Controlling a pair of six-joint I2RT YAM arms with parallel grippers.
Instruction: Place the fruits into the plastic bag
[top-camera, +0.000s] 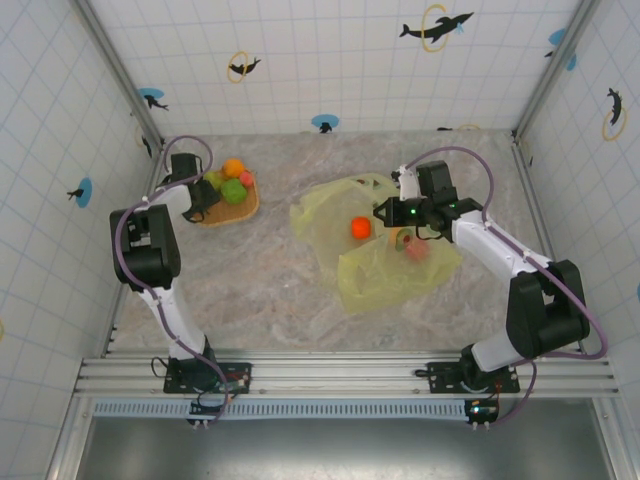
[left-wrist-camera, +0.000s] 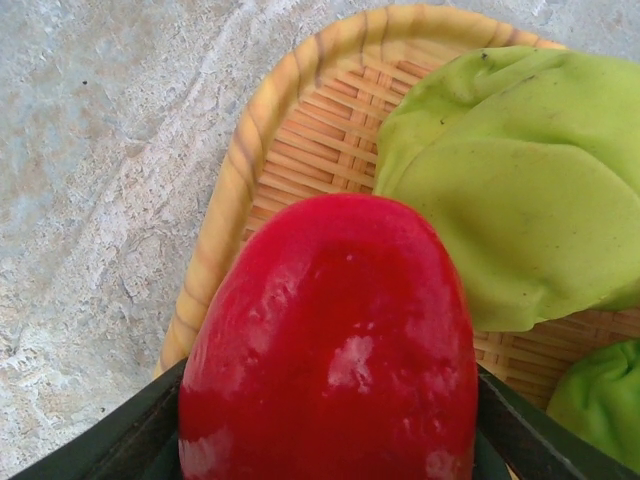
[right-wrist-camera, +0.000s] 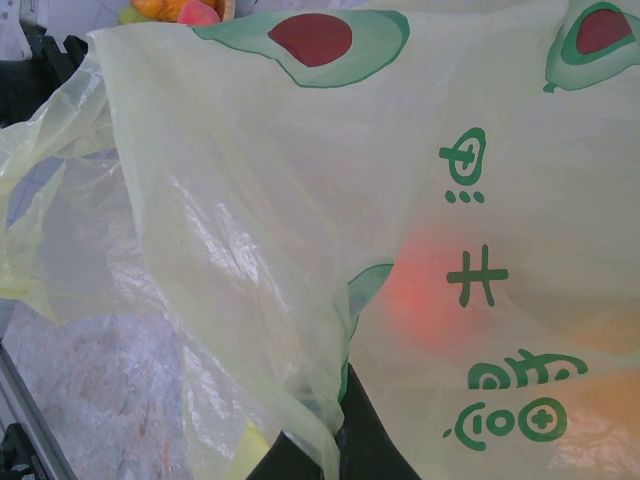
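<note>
Left wrist view: the left gripper (left-wrist-camera: 330, 450) is closing on a red fruit (left-wrist-camera: 330, 340), with a dark finger (left-wrist-camera: 120, 445) against each flank. The red fruit sits over the near rim of the woven tray (left-wrist-camera: 235, 190). Just beyond it in the tray lies a large green fruit (left-wrist-camera: 520, 190), and a second green fruit (left-wrist-camera: 600, 400) shows at the lower right.

Top external view: the left gripper (top-camera: 203, 197) stands at the left edge of the tray (top-camera: 245, 213), which is at the far left of the table (top-camera: 270, 290). An orange fruit (top-camera: 233, 167) lies at the tray's far side.

Right wrist view: the right gripper (right-wrist-camera: 335, 445) is grasping the plastic bag (right-wrist-camera: 250, 200). The film gathers into a fold at the dark finger and rises as a sheet across the lens. A reddish glow (right-wrist-camera: 425, 290) shows through the film; its kind cannot be told.

Top external view: the right gripper (top-camera: 385, 212) is at the far edge of the plastic bag (top-camera: 390, 280), which lies mid-table, well apart from the tray. A second orange fruit (top-camera: 360, 227) rests in the bag just left of the gripper, and a pinkish fruit (top-camera: 416, 250) lies just nearer the arm bases.
</note>
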